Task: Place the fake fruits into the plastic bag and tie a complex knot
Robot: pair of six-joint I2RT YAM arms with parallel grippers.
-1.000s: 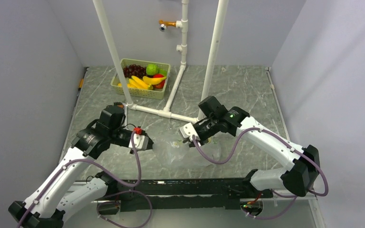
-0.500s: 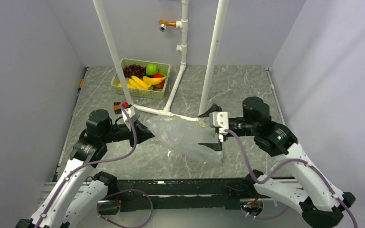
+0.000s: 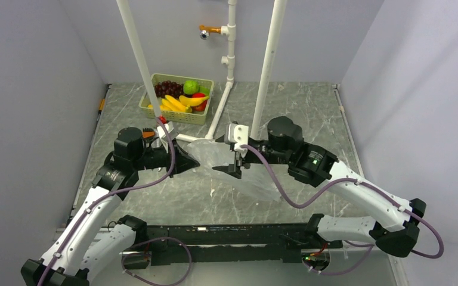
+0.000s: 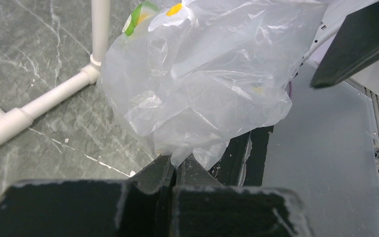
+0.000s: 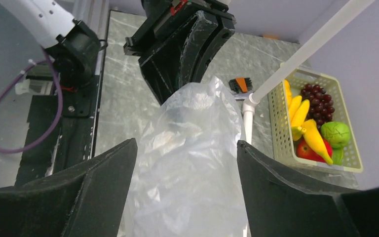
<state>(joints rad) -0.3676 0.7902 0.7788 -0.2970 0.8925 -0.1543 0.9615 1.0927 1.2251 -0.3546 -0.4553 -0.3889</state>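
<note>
I see the left gripper (image 4: 175,165) closed tight on one edge of the plastic bag (image 3: 253,182). In the top view the bag spreads from this gripper toward 3 o'clock. The right gripper (image 5: 185,148) stands wide, with the film between its two fingers; I cannot tell if they touch it. The fake fruits (image 3: 182,98) lie in the green basket (image 3: 176,116), at 12 o'clock from the left gripper, well apart.

My left fingers (image 4: 150,175) have clamped shut on the plastic bag (image 4: 202,89) and pulled it out, spread wide. My right fingers (image 5: 103,182) have opened and swung back left to straddle it.
</note>
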